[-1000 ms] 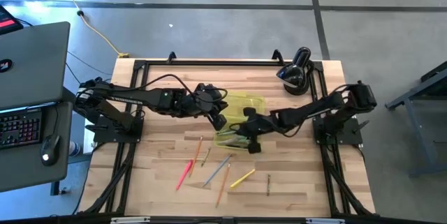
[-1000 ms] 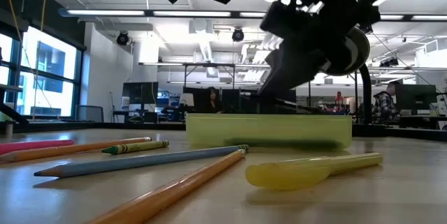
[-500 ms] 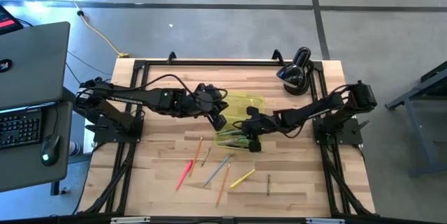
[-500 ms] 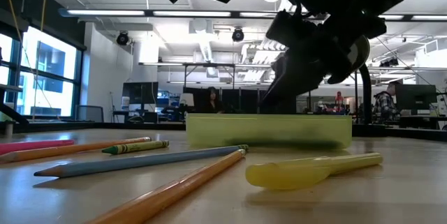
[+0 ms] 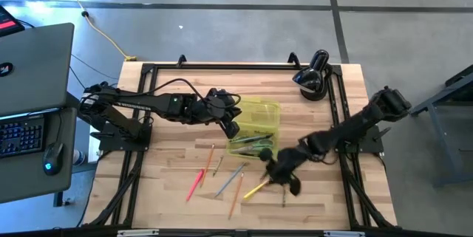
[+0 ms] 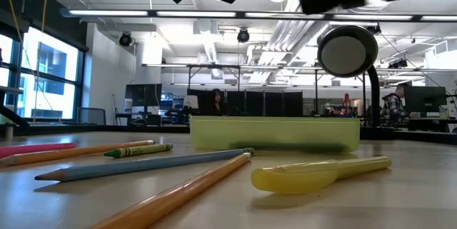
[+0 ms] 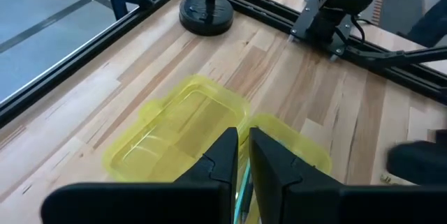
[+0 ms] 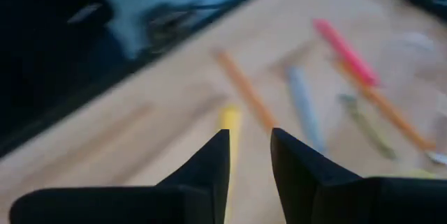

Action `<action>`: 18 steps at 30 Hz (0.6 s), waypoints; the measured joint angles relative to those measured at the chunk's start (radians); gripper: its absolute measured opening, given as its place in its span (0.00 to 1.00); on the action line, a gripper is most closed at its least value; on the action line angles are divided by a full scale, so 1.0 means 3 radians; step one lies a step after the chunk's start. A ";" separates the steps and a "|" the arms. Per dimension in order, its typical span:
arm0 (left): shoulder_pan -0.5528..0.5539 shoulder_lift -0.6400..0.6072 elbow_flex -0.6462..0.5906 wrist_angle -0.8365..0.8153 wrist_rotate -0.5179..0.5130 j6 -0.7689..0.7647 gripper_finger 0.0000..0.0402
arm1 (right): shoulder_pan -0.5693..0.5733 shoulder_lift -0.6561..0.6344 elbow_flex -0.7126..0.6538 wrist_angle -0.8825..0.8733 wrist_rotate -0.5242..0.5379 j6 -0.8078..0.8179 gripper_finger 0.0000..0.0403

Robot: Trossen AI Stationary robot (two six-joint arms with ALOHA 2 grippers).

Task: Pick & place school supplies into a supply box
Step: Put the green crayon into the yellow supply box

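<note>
Overhead, the right gripper [image 5: 283, 178] hangs over the yellow pen [image 5: 256, 188], fingers apart, empty; its wrist view is blurred. The left gripper [image 5: 231, 128], nearly closed on nothing, sits by the box [image 5: 259, 111].

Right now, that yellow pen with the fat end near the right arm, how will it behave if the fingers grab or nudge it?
The yellow pen looks like rigid plastic, so probably stiff and light. Its glossy surface may slip between the right gripper fingers. The bulbous end likely makes it pivot rather than roll straight on the table.

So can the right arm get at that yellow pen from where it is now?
Probably yes. The right tool, fingers apart, hangs right by the yellow pen, with bare table around it; the left tool stays back at the supply box.
</note>
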 joint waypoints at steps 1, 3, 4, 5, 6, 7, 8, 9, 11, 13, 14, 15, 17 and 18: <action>0.0000 0.0000 0.0000 0.0000 0.0000 0.0001 0.17 | 0.0075 0.0000 -0.0028 -0.0017 -0.0077 0.0000 0.20; 0.0000 0.0000 0.0000 0.0000 0.0003 0.0001 0.17 | 0.0214 0.0000 -0.0111 -0.0034 -0.0274 0.0035 0.19; 0.0000 0.0000 0.0000 0.0002 0.0018 0.0000 0.17 | 0.0270 0.0001 -0.0169 -0.0024 -0.0343 0.0091 0.19; 0.0000 0.0000 0.0000 0.0003 0.0035 -0.0003 0.17 | 0.0315 0.0004 -0.0231 -0.0005 -0.0378 0.0156 0.19; 0.0000 0.0000 0.0000 0.0004 0.0047 -0.0005 0.17 | 0.0351 0.0005 -0.0305 0.0058 -0.0407 0.0217 0.18; 0.0000 0.0000 0.0000 0.0005 0.0050 -0.0014 0.17 | 0.0377 0.0006 -0.0387 0.0154 -0.0452 0.0257 0.18; 0.0000 0.0000 0.0000 0.0008 0.0058 -0.0017 0.17 | 0.0394 0.0007 -0.0470 0.0278 -0.0482 0.0265 0.18; 0.0000 0.0000 0.0000 0.0015 0.0058 -0.0017 0.17 | 0.0400 0.0008 -0.0558 0.0452 -0.0500 0.0270 0.18; 0.0000 0.0000 0.0000 0.0032 0.0058 -0.0028 0.17 | 0.0395 0.0009 -0.0758 0.0843 -0.0520 0.0279 0.18; 0.0000 0.0001 0.0000 0.0032 0.0058 -0.0074 0.17 | 0.0373 0.0009 -0.0981 0.1237 -0.0526 0.0280 0.18; 0.0000 0.0001 0.0000 0.0032 0.0058 -0.0079 0.17 | 0.0356 0.0010 -0.1091 0.1439 -0.0533 0.0280 0.18; 0.0000 0.0001 0.0000 0.0032 0.0059 -0.0079 0.17 | 0.0341 0.0010 -0.1188 0.1620 -0.0544 0.0283 0.18; 0.0000 0.0001 0.0000 0.0032 0.0075 -0.0080 0.17 | 0.0307 0.0010 -0.1367 0.1976 -0.0568 0.0291 0.18; 0.0000 0.0001 0.0000 0.0031 0.0085 -0.0080 0.17 | 0.0291 0.0010 -0.1442 0.2101 -0.0591 0.0288 0.18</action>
